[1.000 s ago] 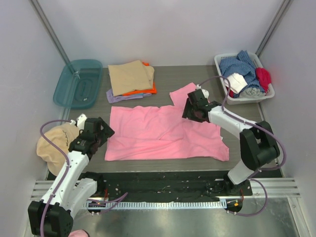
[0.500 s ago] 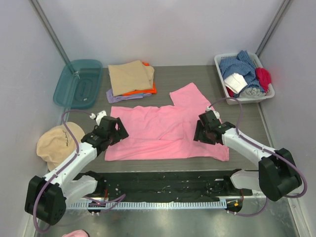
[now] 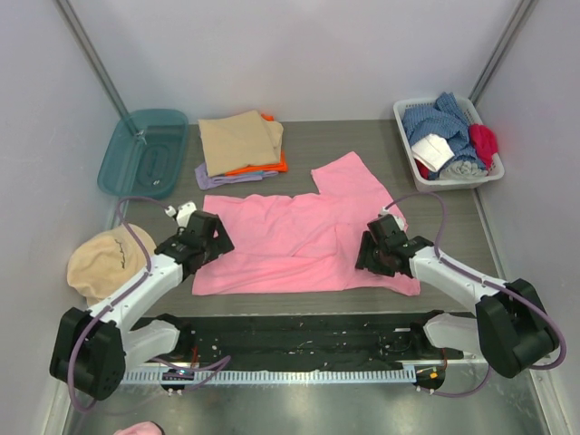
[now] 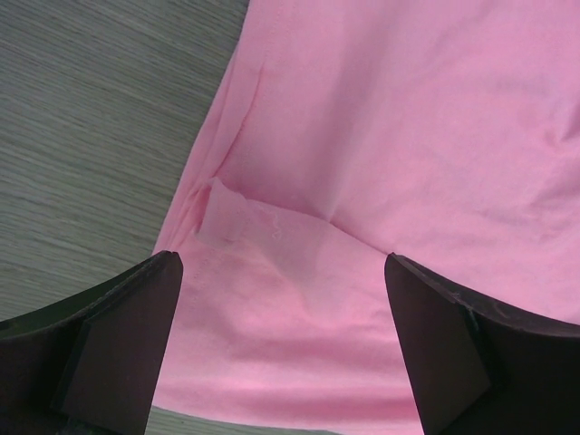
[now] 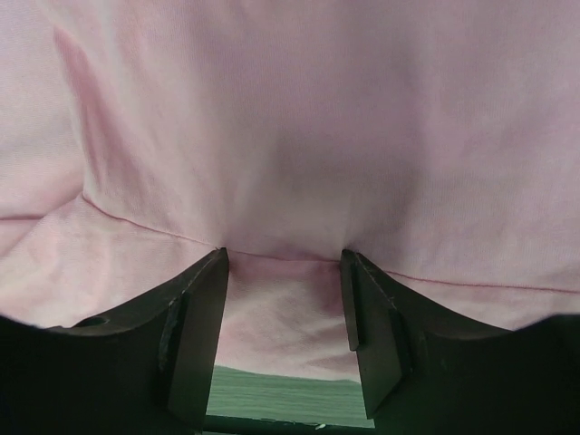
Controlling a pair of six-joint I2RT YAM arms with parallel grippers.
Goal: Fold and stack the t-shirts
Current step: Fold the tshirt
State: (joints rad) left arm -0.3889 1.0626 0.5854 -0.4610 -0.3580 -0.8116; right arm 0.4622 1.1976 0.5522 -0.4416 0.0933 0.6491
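Note:
A bright pink t-shirt lies spread flat on the grey table, one sleeve pointing to the far right. My left gripper hovers open over its left edge; in the left wrist view the wide-apart fingers frame pink cloth. My right gripper is on the shirt's right part near its front hem. In the right wrist view its open gripper touches the pink cloth with both tips. A stack of folded shirts, tan over orange and lilac, lies at the back.
A teal bin sits at the back left. A white basket of mixed clothes stands at the back right. A round tan cap lies at the left edge, beside my left arm. Bare table shows left of the shirt.
My left gripper moved right from beside the cap to the shirt's left edge. My right gripper moved from the far sleeve toward the near right part of the shirt.

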